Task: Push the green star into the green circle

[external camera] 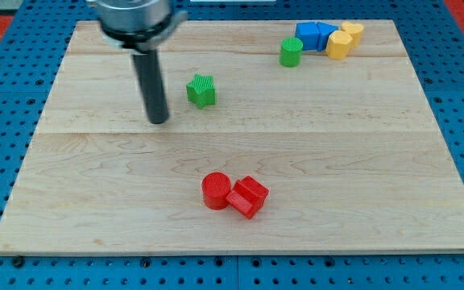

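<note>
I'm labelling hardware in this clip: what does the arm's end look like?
A straight, round, dark rod hangs from a wider dark grey, glossy cylindrical collar at the view's top. My tip is plain and blunt. No cables or markings show.

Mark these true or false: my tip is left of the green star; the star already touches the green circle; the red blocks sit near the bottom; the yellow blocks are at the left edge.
1. My tip is at the view's left of the green star: true.
2. The star touches the green circle: false, they are well apart.
3. The red circle and red block sit near the view's bottom: true.
4. The yellow blocks are at the left edge: false, top right, beside the blue blocks.
</note>
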`<state>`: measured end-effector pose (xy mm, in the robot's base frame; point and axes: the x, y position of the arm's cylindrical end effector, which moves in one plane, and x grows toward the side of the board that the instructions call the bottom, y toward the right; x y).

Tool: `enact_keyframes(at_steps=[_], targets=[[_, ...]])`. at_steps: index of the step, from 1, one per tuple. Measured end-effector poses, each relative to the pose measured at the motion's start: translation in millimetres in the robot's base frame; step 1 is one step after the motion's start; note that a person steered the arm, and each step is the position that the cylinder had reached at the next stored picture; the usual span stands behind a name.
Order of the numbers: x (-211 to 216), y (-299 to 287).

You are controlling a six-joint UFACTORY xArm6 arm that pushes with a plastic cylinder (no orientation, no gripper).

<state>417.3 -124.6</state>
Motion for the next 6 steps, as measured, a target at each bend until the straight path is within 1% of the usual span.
enact_keyframes(at_steps=[1, 2, 3, 4, 5, 6], targets=[[-51, 63], [-112, 124], [-134, 182], [-112, 162], [-62, 126], [-57, 190]])
